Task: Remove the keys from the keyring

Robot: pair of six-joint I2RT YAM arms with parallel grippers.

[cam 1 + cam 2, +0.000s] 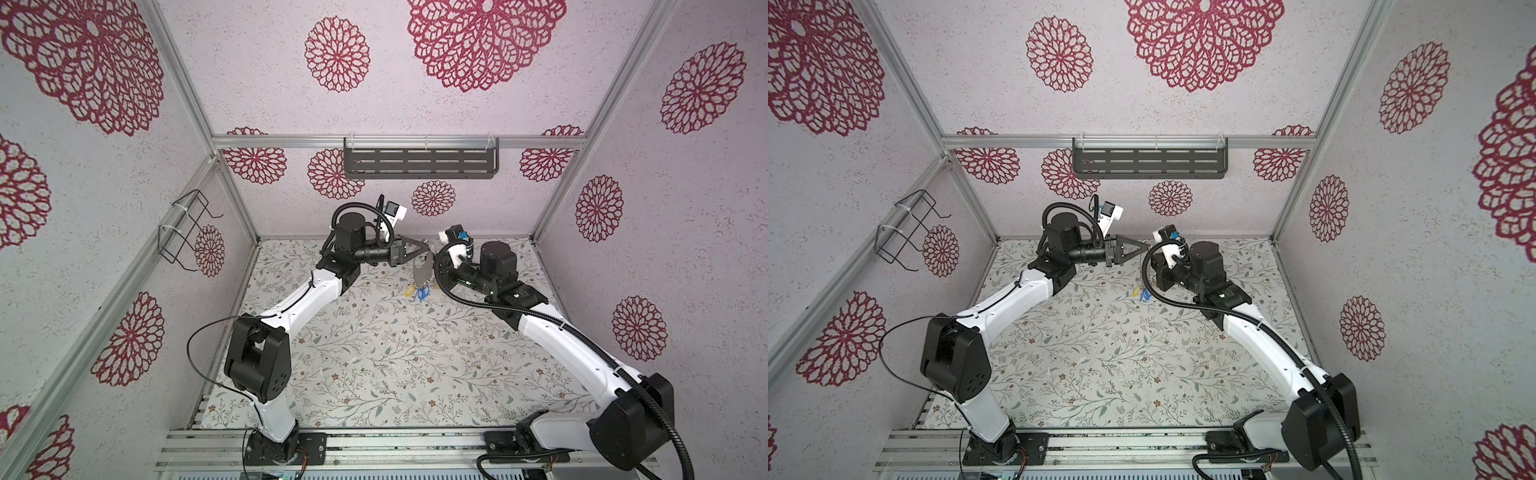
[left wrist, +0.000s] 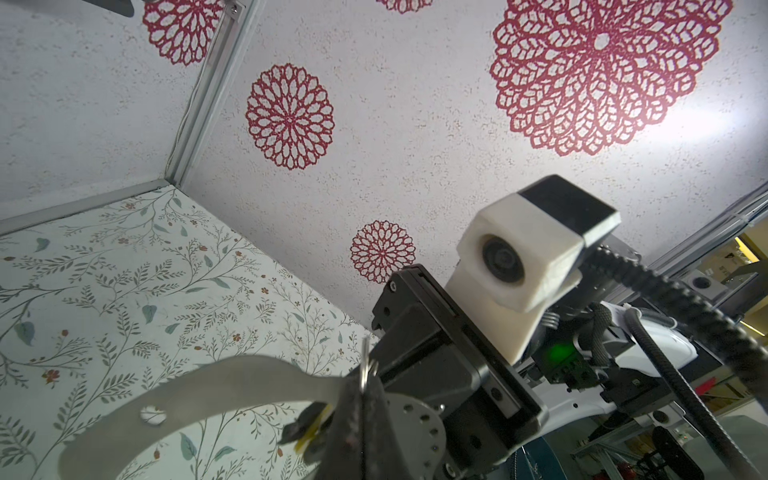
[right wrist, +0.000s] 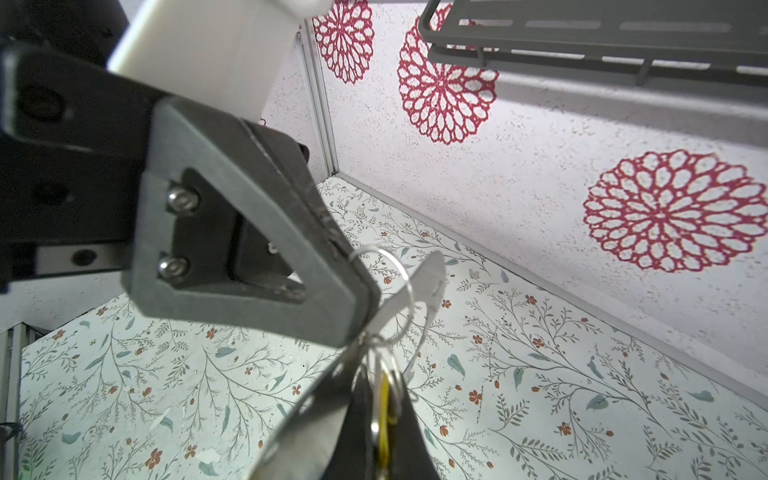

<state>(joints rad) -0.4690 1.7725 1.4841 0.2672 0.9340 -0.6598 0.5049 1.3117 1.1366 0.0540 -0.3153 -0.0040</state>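
The keyring (image 1: 424, 272), a flat grey horseshoe plate, hangs in the air near the back of the table. My left gripper (image 1: 428, 248) is shut on its upper end. The left wrist view shows that gripper (image 2: 363, 399) pinching the grey keyring (image 2: 208, 382), with a yellow key (image 2: 311, 432) just beside the fingers. Blue and yellow keys (image 1: 417, 293) dangle below the plate in both top views. My right gripper (image 1: 435, 267) meets the plate from the right. In the right wrist view this gripper (image 3: 380, 386) is shut on a yellow key (image 3: 383, 449) and its small metal rings.
A dark slotted shelf (image 1: 419, 162) hangs on the back wall above the arms. A black wire rack (image 1: 187, 228) is fixed to the left wall. The floral table surface (image 1: 374, 357) stretches toward the front rail. Both wrists nearly touch at the back.
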